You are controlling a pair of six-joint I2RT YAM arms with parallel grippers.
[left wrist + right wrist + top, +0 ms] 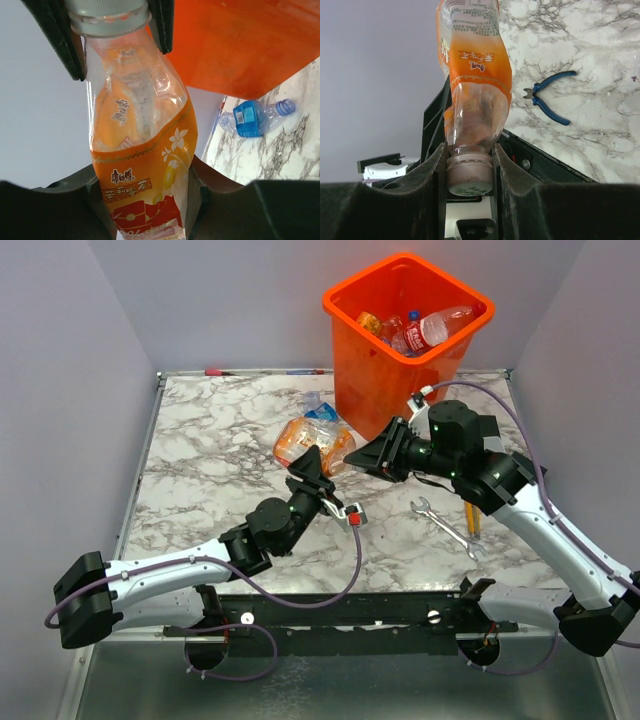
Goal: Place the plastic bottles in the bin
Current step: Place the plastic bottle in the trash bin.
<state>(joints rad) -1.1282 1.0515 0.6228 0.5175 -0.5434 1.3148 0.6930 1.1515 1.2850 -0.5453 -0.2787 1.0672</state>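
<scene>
A crushed clear plastic bottle [312, 445] with an orange label hangs in the air between both arms, just left of the orange bin [360, 380]. My right gripper [469, 165] is shut on its pale cap [469, 172]. My left gripper [147, 200] is shut on the labelled body [145, 165], with both fingers pressed against its sides. In the left wrist view the right gripper's fingers [162, 25] clamp the cap at the top. Several bottles [435, 330] lie inside the bin. A blue-labelled bottle [252, 117] lies on the marble table by the bin's base.
A steel wrench [445, 528] and a yellow-handled tool [472, 518] lie on the table under the right arm. Blue-handled pliers [547, 97] show in the right wrist view. Grey walls close in the table on the left, right and back.
</scene>
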